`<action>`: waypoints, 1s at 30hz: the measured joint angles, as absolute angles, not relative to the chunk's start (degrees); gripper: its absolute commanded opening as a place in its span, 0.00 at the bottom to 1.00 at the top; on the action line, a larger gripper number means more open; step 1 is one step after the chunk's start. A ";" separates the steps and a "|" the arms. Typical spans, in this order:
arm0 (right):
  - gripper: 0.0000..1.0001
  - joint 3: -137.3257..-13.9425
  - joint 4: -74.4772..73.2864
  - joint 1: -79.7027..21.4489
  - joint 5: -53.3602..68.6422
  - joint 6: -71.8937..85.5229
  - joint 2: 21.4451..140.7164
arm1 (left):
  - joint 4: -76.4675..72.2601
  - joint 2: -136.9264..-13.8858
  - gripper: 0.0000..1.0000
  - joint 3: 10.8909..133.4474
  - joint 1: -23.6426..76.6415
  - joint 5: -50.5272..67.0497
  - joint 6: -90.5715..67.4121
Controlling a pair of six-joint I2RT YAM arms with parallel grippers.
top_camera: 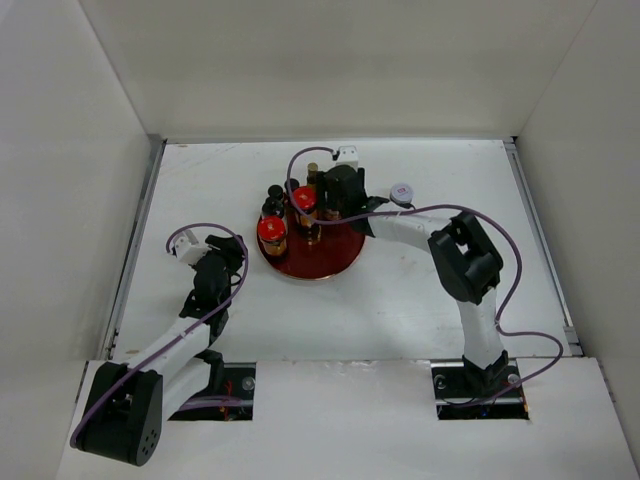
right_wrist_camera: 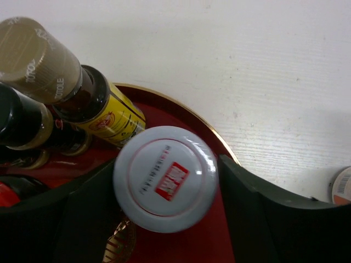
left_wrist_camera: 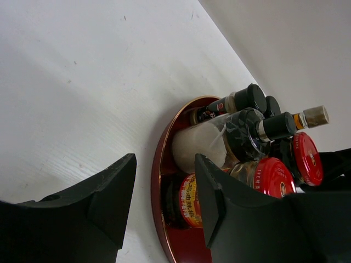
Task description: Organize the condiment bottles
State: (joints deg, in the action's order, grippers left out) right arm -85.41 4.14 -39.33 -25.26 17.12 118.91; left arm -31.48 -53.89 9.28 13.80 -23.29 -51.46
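The condiment bottles stand clustered on the round red tray (top_camera: 335,262). Two amber red-lidded jars (top_camera: 272,232) (top_camera: 303,200), small dark black-capped bottles (top_camera: 275,190) and a slim gold-capped bottle (top_camera: 312,170) fill its far left. My right gripper (right_wrist_camera: 164,181) hangs over the tray's far right, open around a white-lidded jar (right_wrist_camera: 165,178) standing on the tray. Another white-lidded jar (top_camera: 402,193) stands on the table right of the tray. My left gripper (left_wrist_camera: 164,197) is open and empty just left of the tray. Its view shows a jar of white contents (left_wrist_camera: 197,145).
White walls close in the table on the left, back and right. The table's near edge runs by the arm bases (top_camera: 470,380). The right arm's cable (top_camera: 510,290) loops over the table on the right.
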 measured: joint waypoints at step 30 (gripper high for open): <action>0.90 -71.26 1.45 -23.29 -26.57 17.23 97.19 | -31.62 -54.52 0.45 9.28 13.80 -23.22 -51.46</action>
State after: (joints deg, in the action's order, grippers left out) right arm -71.26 1.45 -23.29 -26.57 17.23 97.19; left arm -31.62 -54.52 9.28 13.80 -23.22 -51.46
